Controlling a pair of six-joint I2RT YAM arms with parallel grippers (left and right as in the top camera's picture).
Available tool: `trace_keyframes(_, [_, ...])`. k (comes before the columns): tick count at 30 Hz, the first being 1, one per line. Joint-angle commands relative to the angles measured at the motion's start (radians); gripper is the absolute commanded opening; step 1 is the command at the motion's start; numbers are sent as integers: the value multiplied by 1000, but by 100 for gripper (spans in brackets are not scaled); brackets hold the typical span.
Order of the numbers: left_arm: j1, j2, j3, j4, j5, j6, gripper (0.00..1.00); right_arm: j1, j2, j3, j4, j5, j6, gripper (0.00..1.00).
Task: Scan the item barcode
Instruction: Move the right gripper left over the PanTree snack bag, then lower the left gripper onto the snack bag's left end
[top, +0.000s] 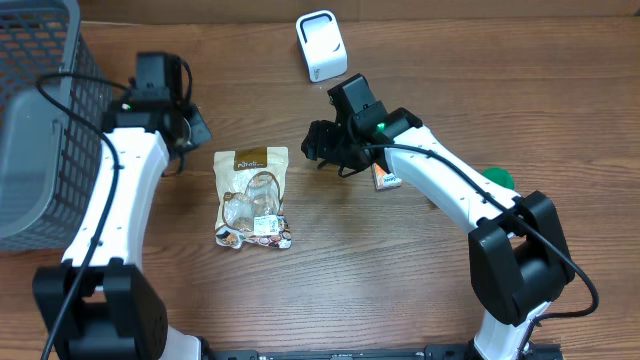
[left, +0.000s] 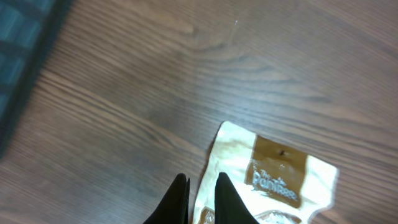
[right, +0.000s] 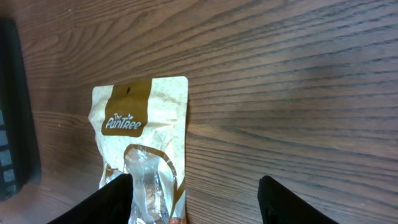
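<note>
basket: grey mesh basket (top: 45, 90) parked way over at the 9 o'clock edge of my overhead view.
left gripper: the left gripper (left: 200, 202) has its jaws pressed almost together, just a sliver between them. I don't see anything pinched. It hangs over bare table (top: 450, 320) just beside the bag's top corner.
snack bag: the snack bag (top: 253, 195) lies flat on the wood between my two arms. Its brown label end points to 12 o'clock and its clear window faces up. It's at about 4 o'clock from the left gripper.
right gripper: the right gripper (right: 199, 208) has its jaws spread wide and empty. It sits at 2 o'clock from the bag, not touching it.
scanner: the white scanner (top: 321, 45) stands at 12 o'clock from the right gripper, near the far edge.
extras: a small orange packet (top: 386, 181) peeks out from under my right arm. A green thing (top: 497, 178) at 3 o'clock is mostly hidden, so I can't tell what it is.
</note>
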Motion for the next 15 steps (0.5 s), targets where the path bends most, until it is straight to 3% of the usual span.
trace_keyframes(1, [-6,48,-94,46,13,-3,8,-2,3,-3,1,16,-8,63])
trace_keyframes(7, [-13,138,-156,101,14,-2,9,-1,4,-4,1,17,-8,64])
trace_keyframes(9, [-19,174,-156,118,22,2,4,-2,4,-4,1,17,-8,64])
trace_keyframes(12, [-34,224,-156,166,132,23,4,-2,4,-4,0,17,-8,63])
trace_keyframes(15, [-56,257,-156,217,261,53,14,-2,4,-4,-11,16,-8,63])
